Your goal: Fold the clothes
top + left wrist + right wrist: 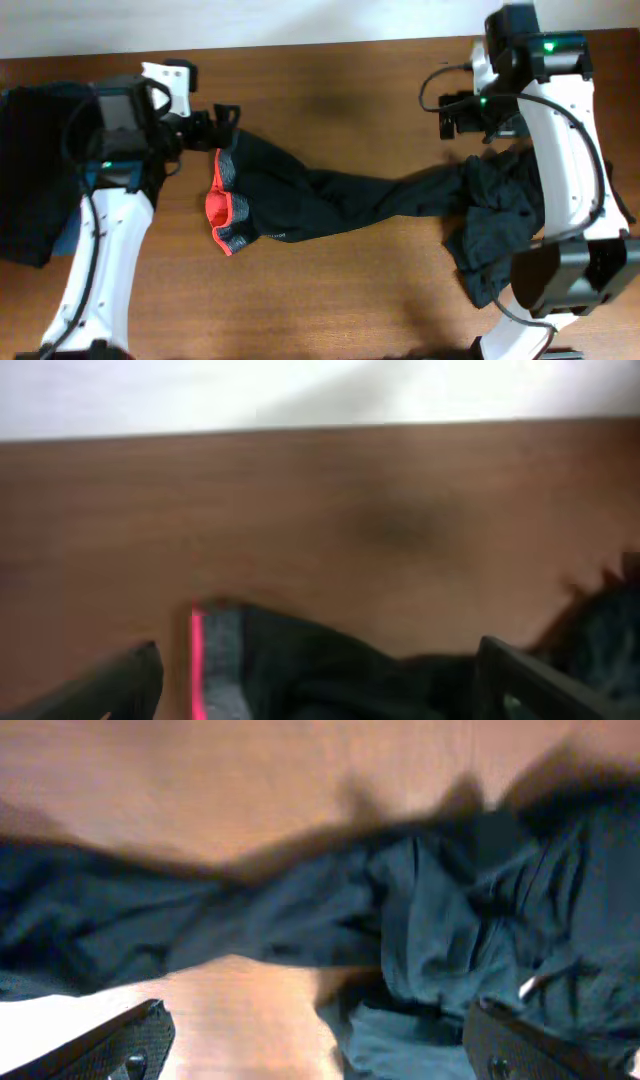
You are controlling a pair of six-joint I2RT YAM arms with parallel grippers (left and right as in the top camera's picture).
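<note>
Black trousers (pixel 340 200) lie left-right, waistband (pixel 225 205) leftward; left fingers (pixel 120 685) and right fingers (pixel 125 1040) gape, empty.

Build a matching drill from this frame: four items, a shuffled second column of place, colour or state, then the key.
Column 1:
1. waistband
2. left pincer
3. black trousers
4. dark pile

Column 2:
A. stretched across the middle of the table
B. grey, edged in red
C. at the table's far left edge
D. open, close to the waistband

Pairs: 1-B; 2-D; 3-A; 4-C
</note>
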